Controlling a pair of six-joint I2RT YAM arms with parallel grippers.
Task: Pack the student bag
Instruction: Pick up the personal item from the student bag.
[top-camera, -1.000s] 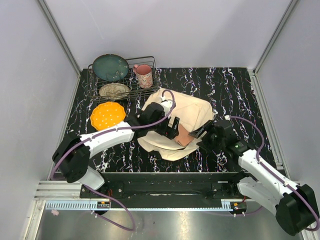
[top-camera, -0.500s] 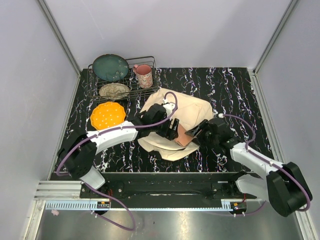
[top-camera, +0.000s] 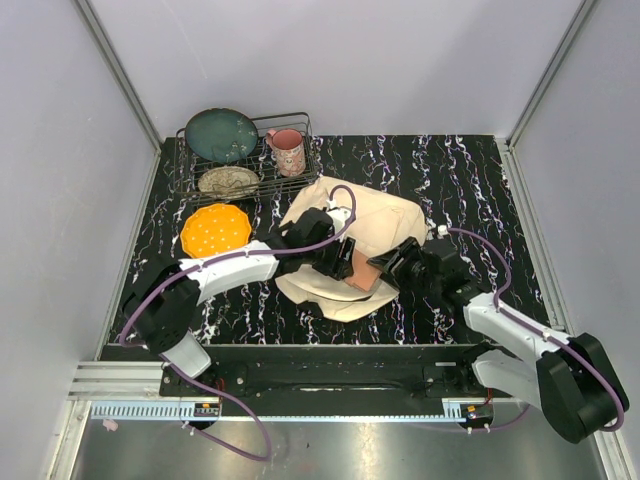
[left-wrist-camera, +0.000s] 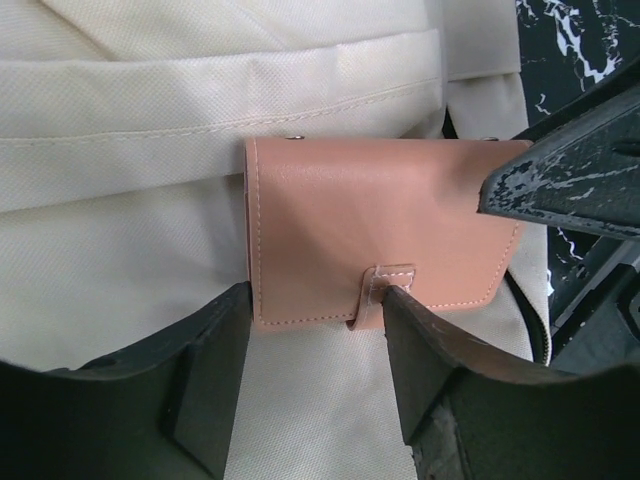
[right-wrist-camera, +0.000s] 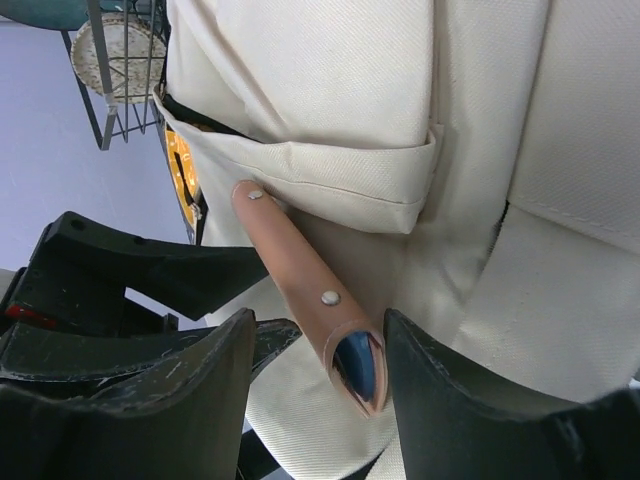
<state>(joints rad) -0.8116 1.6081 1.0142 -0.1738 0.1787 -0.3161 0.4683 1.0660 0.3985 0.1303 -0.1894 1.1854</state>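
From above, much of the pink leather wallet (left-wrist-camera: 370, 230) shows between my two grippers. They hide some of the middle of the student bag (top-camera: 385, 225). The bag lies slumped in the middle of the black marbled table (top-camera: 470, 190), and I can make out none of its buckles. My left gripper (left-wrist-camera: 315, 305) has its jaws apart at the wallet's near edge. One tip is at the corner and the other is by the small strap tab, but I cannot tell whether they press on it or only flank it. The wallet's far edge meets a stitched canvas hem, and whether it has slid under that hem is hard to say. Its right corner is cut off by a finger of my right gripper (right-wrist-camera: 320, 325). Those jaws are also apart, with the wallet edge-on between them. It lies against one finger, with a clear gap to the other, and something blue shows in its open end. My left arm's dark fingers crowd the low left of that view and block the bag's lower side. At the far left a wire rack (top-camera: 300, 185) holds a teal plate (top-camera: 221, 134), a pink mug (top-camera: 289, 151) and a speckled dish (top-camera: 228, 181). An orange plate (top-camera: 215, 230) lies just left of the bag, on the near side of the rack.
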